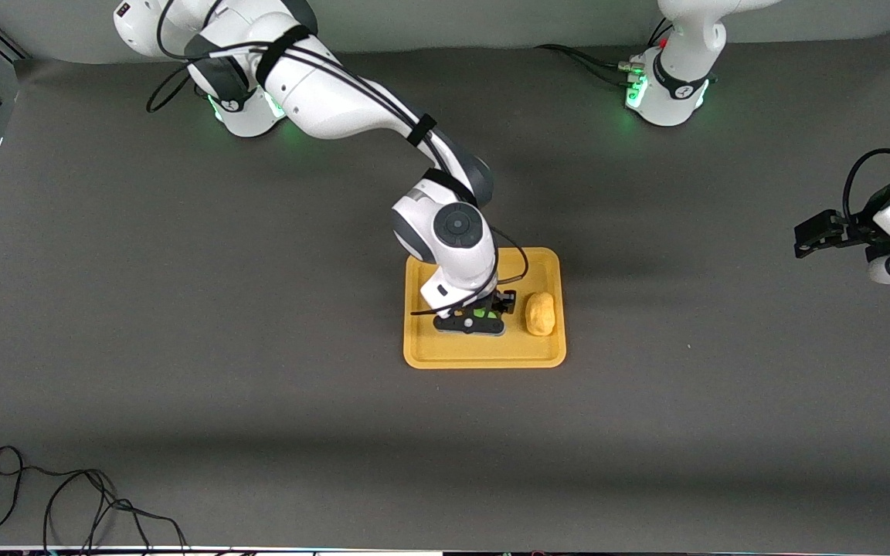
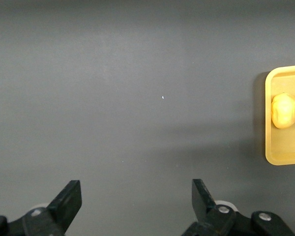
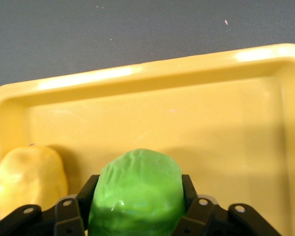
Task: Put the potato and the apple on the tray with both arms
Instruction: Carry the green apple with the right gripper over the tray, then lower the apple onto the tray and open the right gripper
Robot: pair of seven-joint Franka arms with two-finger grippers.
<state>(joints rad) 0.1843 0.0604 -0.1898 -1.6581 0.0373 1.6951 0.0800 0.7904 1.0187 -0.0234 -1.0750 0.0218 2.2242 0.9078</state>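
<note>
The yellow-orange tray [image 1: 484,357] lies in the middle of the table. The potato [image 1: 540,313] lies on it, at the side toward the left arm's end. My right gripper [image 1: 480,320] is low over the tray beside the potato, shut on the green apple [image 1: 482,314]. In the right wrist view the apple [image 3: 137,189] fills the space between the fingers [image 3: 192,189], with the potato [image 3: 29,182] beside it on the tray [image 3: 196,118]. I cannot tell whether the apple touches the tray. My left gripper [image 1: 806,238] waits open and empty over bare table at the left arm's end; its wrist view [image 2: 136,196] shows tray [image 2: 269,147] and potato [image 2: 284,110].
The table is covered by a grey mat [image 1: 182,309]. A loose black cable [image 1: 66,502] lies at the table's front corner toward the right arm's end. The two arm bases [image 1: 665,93] stand along the back edge.
</note>
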